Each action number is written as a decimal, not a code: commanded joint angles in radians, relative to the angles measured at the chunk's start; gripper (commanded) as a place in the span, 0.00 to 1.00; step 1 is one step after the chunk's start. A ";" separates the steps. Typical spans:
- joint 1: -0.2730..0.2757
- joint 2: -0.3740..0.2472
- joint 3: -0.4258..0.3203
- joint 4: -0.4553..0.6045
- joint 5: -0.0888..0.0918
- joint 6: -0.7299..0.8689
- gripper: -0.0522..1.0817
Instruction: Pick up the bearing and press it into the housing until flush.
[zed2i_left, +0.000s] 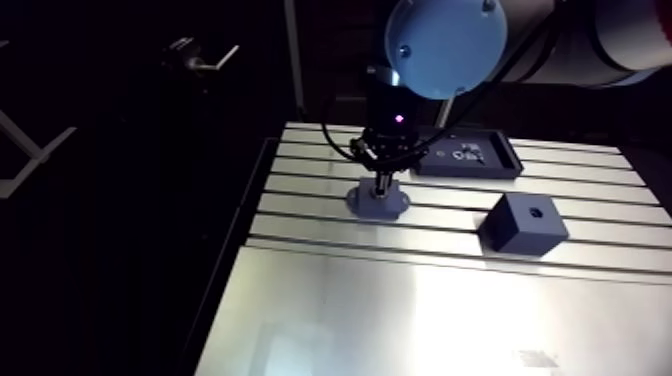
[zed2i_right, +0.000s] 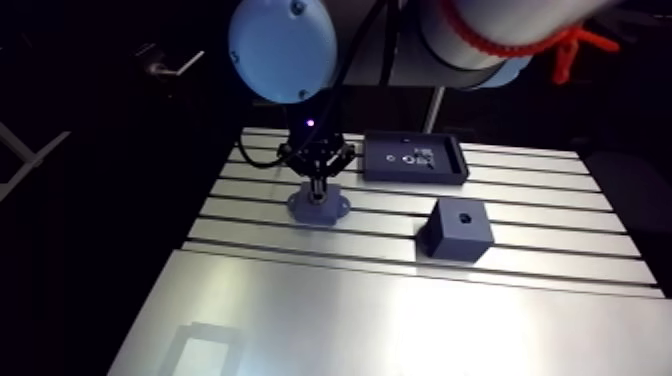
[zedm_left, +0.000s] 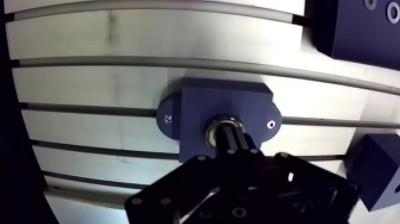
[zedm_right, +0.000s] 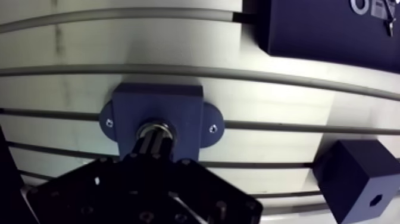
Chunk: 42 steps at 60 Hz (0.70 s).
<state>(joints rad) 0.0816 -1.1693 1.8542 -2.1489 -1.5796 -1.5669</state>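
**Hand planted on the housing, bearing at the bore**

The hand (zedm_left: 229, 138) comes straight down onto the dark blue housing (zedm_left: 202, 101), which sits flat on the slotted bench (zedm_left: 89, 89) with a mounting ear on each side. The wrist view shows the hand clenched, its fingers drawn tight together. Their tips sit on the silvery bearing (zedm_left: 212, 131), a bright ring at the mouth of the housing's centre bore. I can't tell whether they pinch it or only bear on it, or whether the ring is flush. Beyond the housing lies a dark tray (zed2i_right: 415, 158) holding small parts. A dark cube block (zed2i_right: 457, 230) with a hole in its top stands well apart from the housing
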 joint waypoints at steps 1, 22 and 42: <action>0.003 0.000 0.001 0.000 0.002 0.000 1.00; 0.003 0.003 0.003 -0.001 0.002 -0.002 1.00; 0.003 0.004 0.004 -0.001 0.003 -0.005 1.00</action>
<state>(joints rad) 0.0844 -1.1662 1.8576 -2.1498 -1.5775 -1.5699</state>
